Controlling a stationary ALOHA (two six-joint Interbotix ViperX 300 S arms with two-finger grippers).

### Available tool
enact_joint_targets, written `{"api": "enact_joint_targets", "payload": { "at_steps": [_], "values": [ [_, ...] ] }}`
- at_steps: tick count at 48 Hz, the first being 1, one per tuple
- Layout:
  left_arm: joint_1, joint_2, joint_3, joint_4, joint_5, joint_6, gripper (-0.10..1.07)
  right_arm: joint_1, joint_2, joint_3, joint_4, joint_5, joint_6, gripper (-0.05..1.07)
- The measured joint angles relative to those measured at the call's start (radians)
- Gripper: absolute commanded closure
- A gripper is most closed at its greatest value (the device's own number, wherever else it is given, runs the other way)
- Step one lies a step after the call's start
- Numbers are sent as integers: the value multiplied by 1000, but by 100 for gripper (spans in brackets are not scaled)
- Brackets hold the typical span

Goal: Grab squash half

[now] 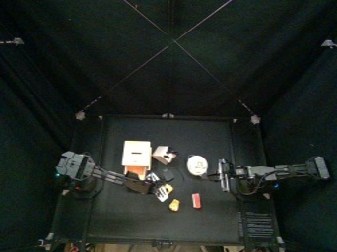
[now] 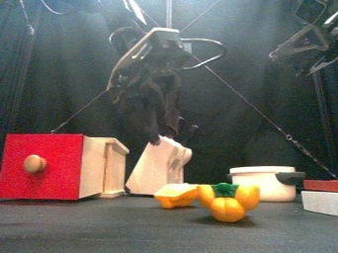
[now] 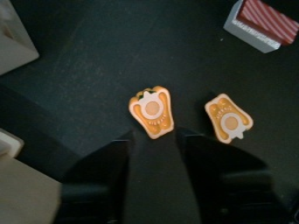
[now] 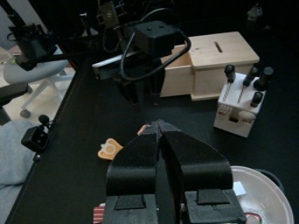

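Seen from above, my left fingers (image 3: 155, 147) hang over the bench (image 1: 112, 221) at about 8 o'clock from its middle, pointing down; they are released, the two standing apart with nothing between them. The squash half (image 3: 152, 113) lies flat on the bench just ahead of them, cut face up, orange-yellow with a pale ring; I am not touching it. From above it sits at 4 o'clock of my left fingers and at 6 o'clock of the bench's middle. The other yellow piece (image 3: 229, 117) lies near it, apart from it, at 4 o'clock of the squash half; the small red block (image 1: 196, 200) is just beside that piece, at 2 o'clock of it.

The wooden box (image 1: 136, 153) with its red front stands at 11 o'clock of the bench's middle; the knife block (image 1: 165, 155) is just beside it at 12 o'clock; the white pot (image 1: 198, 164) sits at 2 o'clock.

My right fingers (image 4: 158, 131) rest above the bench at 3 o'clock, well apart from the squash half; they are clenched, tips together, on nothing.
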Motion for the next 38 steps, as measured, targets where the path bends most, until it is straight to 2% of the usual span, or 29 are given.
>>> {"api": "enact_joint_targets", "payload": {
  "at_steps": [5, 14, 27, 38],
  "values": [
    [0, 31, -15, -17, 0, -17, -7, 0, -2, 0, -2, 12, 2, 100],
    [2, 72, -32, -20, -2, -64, -6, 0, -8, 0, -2, 21, 2, 100],
    [3, 130, -40, 25, -3, -129, -6, 0, -23, 0, -3, 34, 0, 100],
    [5, 167, -64, 46, -40, -141, -6, 0, -23, 0, -5, 35, 2, 100]
  ]
}}
